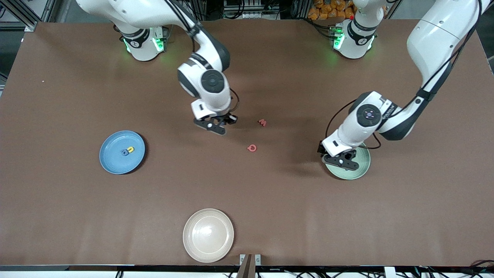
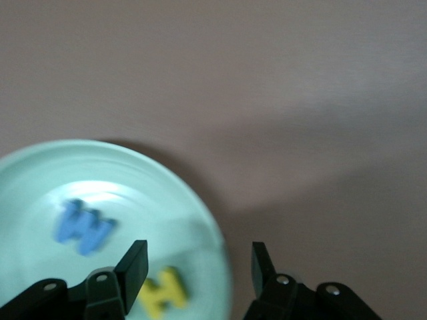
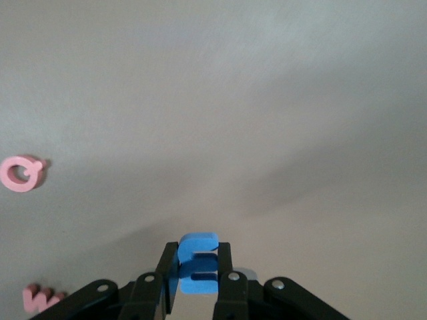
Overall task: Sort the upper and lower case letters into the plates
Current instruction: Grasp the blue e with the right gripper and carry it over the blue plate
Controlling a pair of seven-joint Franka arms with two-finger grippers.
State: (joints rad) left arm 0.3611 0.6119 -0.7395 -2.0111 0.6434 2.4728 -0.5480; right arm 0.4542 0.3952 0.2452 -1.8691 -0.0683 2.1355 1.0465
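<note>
My right gripper (image 3: 197, 250) is shut on a blue letter (image 3: 197, 267), held upright between the fingers. In the front view the right gripper (image 1: 219, 126) sits low over the middle of the table. Two red letters lie beside it, a "w" (image 1: 262, 122) (image 3: 40, 298) and a "Q" (image 1: 252, 148) (image 3: 21, 173). My left gripper (image 1: 342, 161) (image 2: 199, 267) hangs open with nothing in it over the rim of the pale green plate (image 1: 361, 170) (image 2: 40, 193). In that plate lie a blue letter (image 2: 83, 227) and a yellow letter (image 2: 163, 291). The blue plate (image 1: 112, 162) holds a blue letter (image 1: 124, 152) and a yellow letter (image 1: 131, 149).
A cream-white plate (image 1: 208, 235) with nothing in it sits close to the table's edge nearest the front camera. Both arm bases stand along the edge farthest from the front camera.
</note>
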